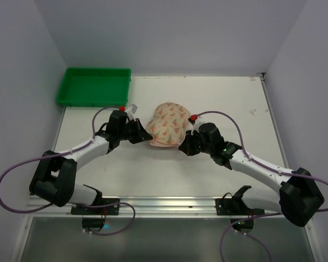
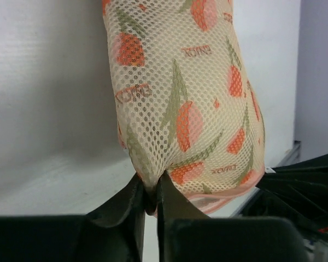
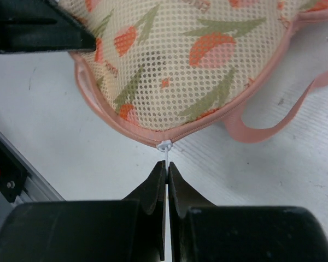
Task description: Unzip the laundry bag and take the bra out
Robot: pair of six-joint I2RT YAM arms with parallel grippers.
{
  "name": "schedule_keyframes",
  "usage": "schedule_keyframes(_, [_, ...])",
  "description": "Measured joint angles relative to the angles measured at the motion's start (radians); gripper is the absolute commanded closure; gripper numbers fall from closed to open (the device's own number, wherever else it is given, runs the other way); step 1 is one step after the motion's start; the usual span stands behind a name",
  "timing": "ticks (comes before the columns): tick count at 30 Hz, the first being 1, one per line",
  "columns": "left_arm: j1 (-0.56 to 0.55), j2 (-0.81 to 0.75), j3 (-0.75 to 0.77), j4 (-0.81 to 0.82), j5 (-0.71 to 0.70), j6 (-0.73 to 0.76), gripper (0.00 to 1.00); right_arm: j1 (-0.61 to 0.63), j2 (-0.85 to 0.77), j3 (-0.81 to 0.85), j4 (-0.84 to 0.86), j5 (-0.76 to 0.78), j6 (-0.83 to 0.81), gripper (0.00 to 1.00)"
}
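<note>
The laundry bag (image 1: 167,124) lies mid-table, cream mesh with a pink-orange tulip print and a pink zipper rim. My left gripper (image 1: 143,135) is shut on a pinch of the bag's mesh (image 2: 149,183) at its left end. My right gripper (image 1: 184,147) is at the bag's near right edge, shut on the thin white zipper pull (image 3: 167,155) that hangs from the pink rim (image 3: 126,131). The zipper looks closed. A pink loop strap (image 3: 273,128) trails beside the bag. The bra is hidden.
A green plastic tray (image 1: 93,86) stands at the back left corner of the table. Purple cables loop from both arms. The metal rail (image 1: 164,204) runs along the near edge.
</note>
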Motion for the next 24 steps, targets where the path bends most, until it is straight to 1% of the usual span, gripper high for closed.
schedule_keyframes(1, [0.003,0.02,0.027,-0.027,0.001,0.028,0.72,0.008,0.006,0.001,0.006,-0.011,-0.003,1.0])
schedule_keyframes(3, [0.013,0.056,0.08,-0.071,-0.009,0.076,0.58,0.04,0.029,0.01,0.009,-0.018,-0.008,1.0])
schedule_keyframes(4, [0.019,0.074,0.106,-0.087,-0.024,0.089,0.41,0.062,0.05,0.023,0.008,-0.02,-0.008,1.0])
schedule_keyframes(6, [0.037,0.106,0.158,-0.104,-0.05,0.109,0.2,0.108,0.106,0.068,0.008,-0.036,-0.009,1.0])
schedule_keyframes(7, [0.045,0.118,0.179,-0.108,-0.058,0.105,0.05,0.127,0.138,0.095,0.012,-0.042,-0.007,1.0])
schedule_keyframes(8, [0.051,0.124,0.194,-0.108,-0.064,0.102,0.0,0.145,0.168,0.122,0.017,-0.053,-0.005,1.0])
schedule_keyframes(10, [0.058,0.12,0.198,-0.105,-0.074,0.081,0.0,0.17,0.225,0.179,0.025,-0.069,0.002,1.0])
schedule_keyframes(12, [0.059,0.095,0.167,-0.098,-0.086,0.05,0.0,0.179,0.274,0.233,0.036,-0.08,0.006,1.0])
schedule_keyframes(15, [0.059,-0.016,0.031,-0.072,-0.109,-0.023,0.0,0.179,0.325,0.296,0.057,-0.087,0.009,1.0])
schedule_keyframes(19, [0.059,-0.176,-0.162,-0.016,-0.127,-0.144,0.04,0.181,0.366,0.331,0.072,-0.1,0.013,1.0])
schedule_keyframes(21, [0.058,-0.213,-0.226,0.026,-0.124,-0.201,0.04,0.187,0.38,0.331,0.073,-0.111,0.013,1.0])
schedule_keyframes(24, [0.051,-0.211,-0.25,0.071,-0.114,-0.258,0.05,0.192,0.396,0.33,0.073,-0.117,0.013,1.0])
